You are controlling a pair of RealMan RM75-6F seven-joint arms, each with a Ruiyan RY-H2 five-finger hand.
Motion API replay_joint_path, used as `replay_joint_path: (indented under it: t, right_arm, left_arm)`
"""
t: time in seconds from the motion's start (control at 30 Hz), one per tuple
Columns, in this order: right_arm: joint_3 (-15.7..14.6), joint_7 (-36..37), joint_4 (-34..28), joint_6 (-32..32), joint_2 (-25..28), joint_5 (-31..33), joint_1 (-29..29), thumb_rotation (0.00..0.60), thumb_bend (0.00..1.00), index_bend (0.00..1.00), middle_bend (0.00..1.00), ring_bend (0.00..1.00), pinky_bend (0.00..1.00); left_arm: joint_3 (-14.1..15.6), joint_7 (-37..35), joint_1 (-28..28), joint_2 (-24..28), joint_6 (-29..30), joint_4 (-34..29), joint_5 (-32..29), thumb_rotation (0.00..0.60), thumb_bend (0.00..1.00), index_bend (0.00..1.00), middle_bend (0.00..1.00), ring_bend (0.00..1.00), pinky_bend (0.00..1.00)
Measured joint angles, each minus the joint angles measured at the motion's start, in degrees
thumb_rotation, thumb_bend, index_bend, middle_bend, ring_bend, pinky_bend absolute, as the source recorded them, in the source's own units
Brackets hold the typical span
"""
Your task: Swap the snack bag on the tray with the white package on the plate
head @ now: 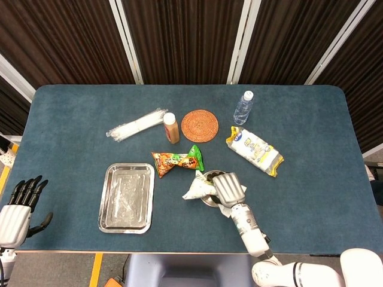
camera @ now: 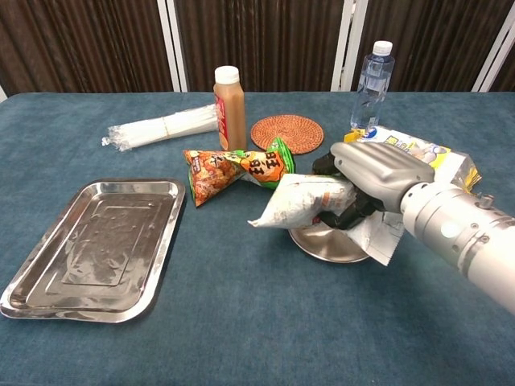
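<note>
My right hand [head: 228,187] [camera: 372,177] grips the white package [head: 199,187] [camera: 304,201] and holds it tilted over the small metal plate [head: 210,200] [camera: 326,244], its left end raised. The orange and green snack bag [head: 176,161] [camera: 233,170] lies on the cloth between the plate and the brown bottle, not on the tray. The steel tray [head: 126,197] [camera: 88,245] sits bare at front left. My left hand [head: 18,210] hangs open over the table's front left corner, away from everything.
Behind the snack bag stand a brown drink bottle [head: 171,127] [camera: 228,97] and a woven coaster [head: 200,125] [camera: 287,132]. A bundle of clear straws [head: 137,125] [camera: 161,125] lies back left. A water bottle [head: 243,107] [camera: 372,77] and a yellow-white bag [head: 254,150] [camera: 406,146] are at right.
</note>
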Motion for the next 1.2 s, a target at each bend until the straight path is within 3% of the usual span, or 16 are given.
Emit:
replay_joint_path:
  t: [0.13, 0.27, 0.37, 0.43, 0.5, 0.57, 0.67, 0.97, 1.07, 1.2]
  right_arm:
    - [-1.37, -0.11, -5.33, 0.09, 0.83, -1.99, 0.54, 0.600, 0.48, 0.72, 0.61, 0.60, 0.71]
    - [-1.84, -2.46, -4.90, -1.39, -2.13, -1.67, 2.50, 0.600, 0.48, 0.57, 0.61, 0.60, 0.69]
    - [-1.71, -3.99, -1.48, -2.80, -6.26, -0.32, 4.28, 0.600, 0.48, 0.39, 0.55, 0.53, 0.60]
    - [-1.71, -4.46, 0.93, -4.23, -8.75, 0.99, 5.43, 0.600, 0.42, 0.10, 0.29, 0.29, 0.33]
    - [-1.81, -4.65, 1.55, -5.66, -9.37, 2.45, 5.91, 0.600, 0.30, 0.00, 0.08, 0.08, 0.10]
    - [-1.95, -5.16, 0.21, -7.41, -8.20, 4.61, 6.39, 0.600, 0.18, 0.00, 0.00, 0.00, 0.01]
    - [-2.17, -5.82, -4.37, -8.99, -4.18, 7.22, 6.78, 0.600, 0.11, 0.00, 0.00, 0.00, 0.00]
    - [-1.26, -1.28, -17.66, -9.30, 16.13, 10.11, 5.33, 0.600, 0.11, 0.00, 0.00, 0.00, 0.00]
    - [0.16, 2.17, -19.25, -8.87, 19.34, 10.38, 4.76, 0.600, 0.11, 0.00, 0.00, 0.00, 0.00]
    - [2.99, 5.01, -17.27, -9.56, 19.10, 12.20, 6.12, 0.600, 0.11, 0.00, 0.00, 0.00, 0.00]
  left_arm:
    - [-0.51, 0.18, 0.01, -0.14, -0.72, 0.08, -0.06, 0.600, 0.34, 0.00, 0.00, 0.00, 0.03]
    - [-0.95, 0.23, 0.19, -0.30, -0.78, 0.40, 0.04, 0.600, 0.34, 0.00, 0.00, 0.00, 0.03]
    - [-1.26, 0.11, 0.50, -0.19, -0.44, 0.41, 0.06, 0.600, 0.34, 0.00, 0.00, 0.00, 0.03]
    - [-1.51, -0.05, 0.72, -0.11, -0.13, 0.42, 0.13, 0.600, 0.34, 0.00, 0.00, 0.00, 0.03]
    - [-1.80, -0.13, 0.89, -0.17, 0.05, 0.47, -0.01, 0.600, 0.34, 0.00, 0.00, 0.00, 0.03]
    - [-2.19, 0.02, 1.14, -0.33, 0.15, 0.65, -0.48, 0.600, 0.34, 0.00, 0.00, 0.00, 0.03]
    - [-2.45, -0.18, 1.55, -0.28, 0.24, 0.68, -0.75, 0.600, 0.34, 0.00, 0.00, 0.00, 0.03]
    - [-2.56, 0.78, 2.30, -0.23, 0.48, 0.11, -0.27, 0.600, 0.34, 0.00, 0.00, 0.00, 0.03]
    - [-2.56, 0.90, 2.29, -0.29, 0.33, 0.10, -0.26, 0.600, 0.34, 0.00, 0.00, 0.00, 0.03]
    - [-2.62, 1.63, 1.98, -0.59, -0.93, 0.26, -0.36, 0.600, 0.34, 0.00, 0.00, 0.00, 0.03]
